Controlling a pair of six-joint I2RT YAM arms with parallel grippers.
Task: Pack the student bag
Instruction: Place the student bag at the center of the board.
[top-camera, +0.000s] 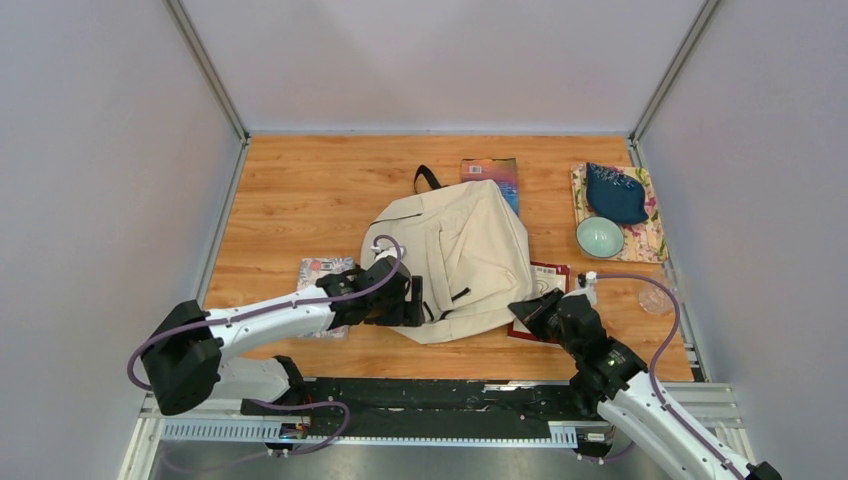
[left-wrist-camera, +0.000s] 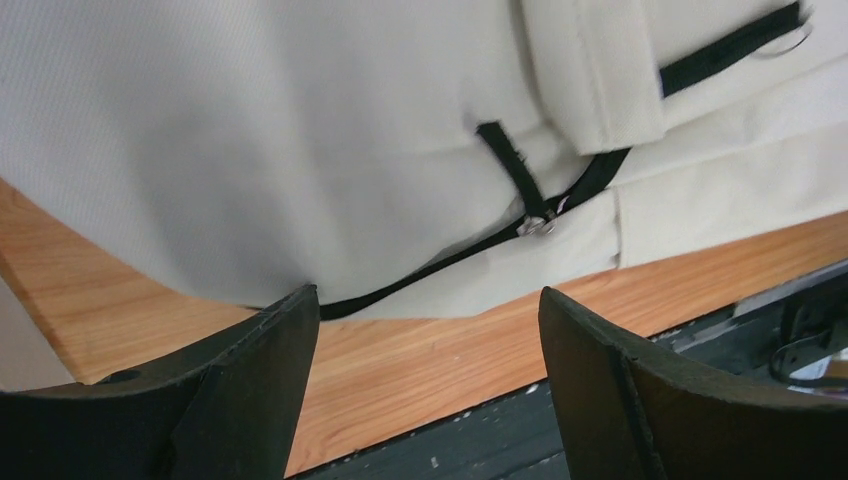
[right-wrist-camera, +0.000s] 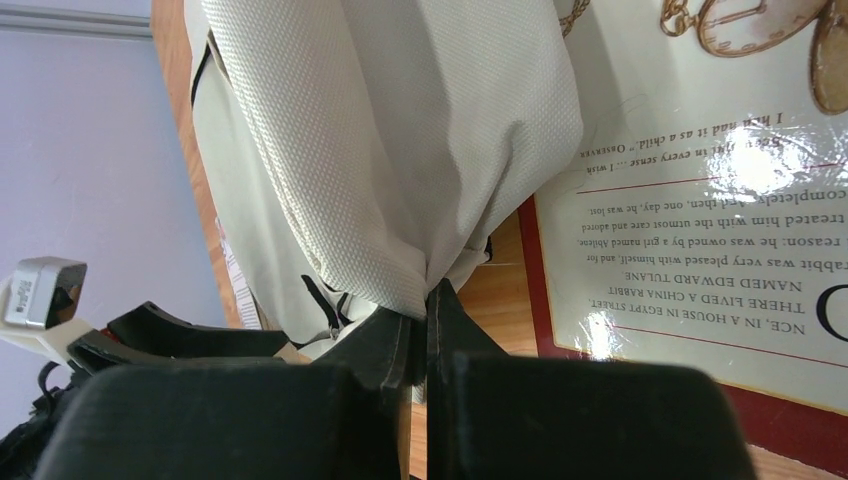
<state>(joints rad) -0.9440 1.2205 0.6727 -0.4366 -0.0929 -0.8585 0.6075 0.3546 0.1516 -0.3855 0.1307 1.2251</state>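
Clenched tight, the right gripper (right-wrist-camera: 428, 300) is pinching a bunched corner of the large soft cream canvas backpack (right-wrist-camera: 400, 150), its two black fingers (right-wrist-camera: 390, 340) pressed together on the cloth. That corner is draping over a glossy red-bordered book (right-wrist-camera: 700, 200) with printed text. The book is lying on the light wooden table (top-camera: 300, 190), partly under the bag's right side. The backpack is lying flat in the middle of the table, its black carry loop (top-camera: 427, 178) pointing to the far side, and its far edge is overlapping a colourful rectangular book (top-camera: 497, 170). At the bag's near left edge the left gripper (left-wrist-camera: 428, 300) is hovering released, jaws spread wide with nothing between them. It is facing a black zipper line (left-wrist-camera: 420, 275) with a small metal pull (left-wrist-camera: 540, 222). A floral-covered booklet (top-camera: 322, 270) is lying just beside that arm. Far right, a pale teal bowl (top-camera: 600, 237) and a dark blue pouch (top-camera: 615, 193) are resting on a floral mat (top-camera: 655, 240).
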